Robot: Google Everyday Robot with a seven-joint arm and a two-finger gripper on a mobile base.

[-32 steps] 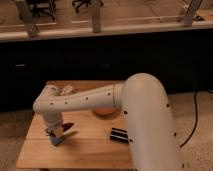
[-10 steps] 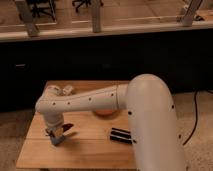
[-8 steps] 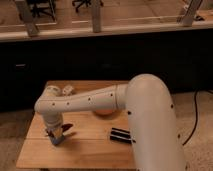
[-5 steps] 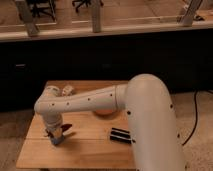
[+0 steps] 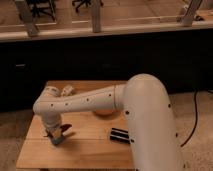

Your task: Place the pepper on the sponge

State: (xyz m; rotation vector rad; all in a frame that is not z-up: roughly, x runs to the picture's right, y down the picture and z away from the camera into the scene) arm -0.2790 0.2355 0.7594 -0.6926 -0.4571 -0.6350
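Observation:
My gripper [image 5: 55, 133] hangs from the white arm over the table's front left part, pointing down. The small dark red pepper [image 5: 64, 128] shows right at the gripper's right side, its tip pointing right. Whether it is held or resting I cannot tell. The blue-grey sponge [image 5: 56, 141] lies directly under the gripper, partly hidden by it. The pepper sits just above the sponge's upper right edge.
An orange-brown bowl [image 5: 104, 113] stands mid-table, partly behind the arm. A black ribbed block [image 5: 120, 135] lies right of centre. A pale object [image 5: 66, 90] rests at the back left of the wooden table [image 5: 85, 152]. A dark cabinet wall rises behind.
Almost nothing differs. The gripper and the pepper stay in the same place over the sponge.

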